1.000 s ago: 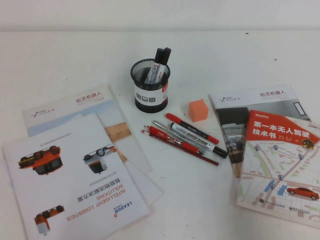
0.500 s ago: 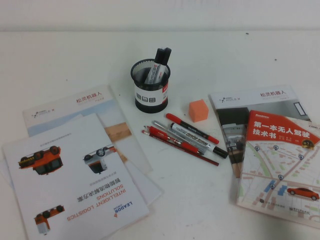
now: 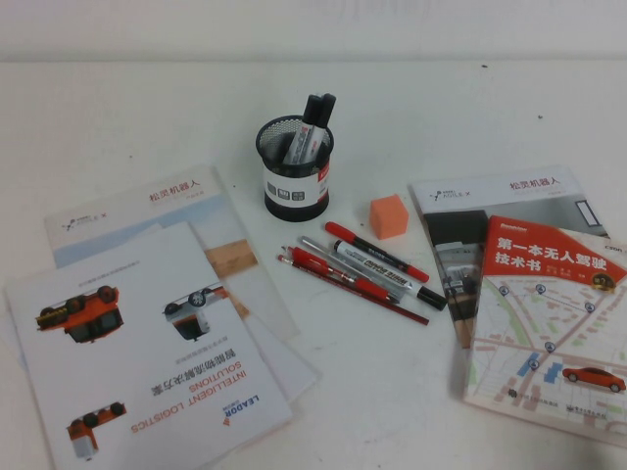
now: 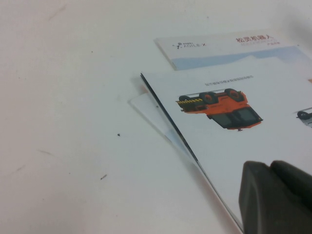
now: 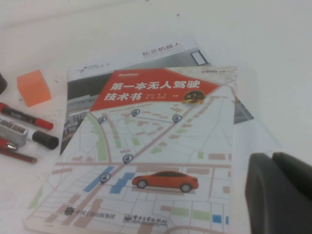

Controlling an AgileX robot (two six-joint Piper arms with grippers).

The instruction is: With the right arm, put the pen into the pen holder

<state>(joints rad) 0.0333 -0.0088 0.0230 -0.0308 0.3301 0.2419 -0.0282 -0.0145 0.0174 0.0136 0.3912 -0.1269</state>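
Pen (image 3: 387, 274) laid flat among loose pens at desk centre, just before pen holder (image 3: 296, 168), two markers stood inside it, right gripper (image 5: 282, 194) held over map book (image 5: 161, 156) at right edge, jaws closed, empty, left gripper (image 4: 274, 197) over brochure (image 4: 253, 126) at left edge, jaws closed

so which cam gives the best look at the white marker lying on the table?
High view: the pen shows whole, lying among the other pens in front of the pen holder. Right wrist view catches only its black cap end past the shut right gripper. Left wrist view shows none of it, only the left gripper over brochures.
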